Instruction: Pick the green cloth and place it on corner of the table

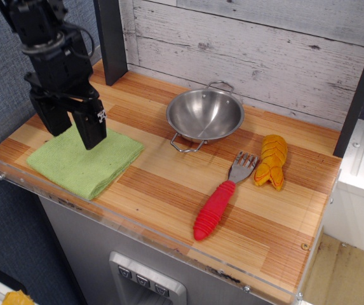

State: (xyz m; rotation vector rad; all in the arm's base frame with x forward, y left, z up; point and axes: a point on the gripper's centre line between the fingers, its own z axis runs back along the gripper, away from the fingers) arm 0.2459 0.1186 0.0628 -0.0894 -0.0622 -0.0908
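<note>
Claw (72, 132) is spread wide, gripping nothing, hanging right above the green cloth (86, 156) at the tabletop's (169, 184) near-left end. Cloth sits directly underneath, so I'd guess it's just straight down.

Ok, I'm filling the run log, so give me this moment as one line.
gripper: open, over green cloth | cloth: flat, not yet gripped | table: placement not yet done

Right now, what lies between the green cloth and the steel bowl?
Nothing: only bare striped tabletop separates the green cloth from the steel bowl, as the single camera view shows.
</note>
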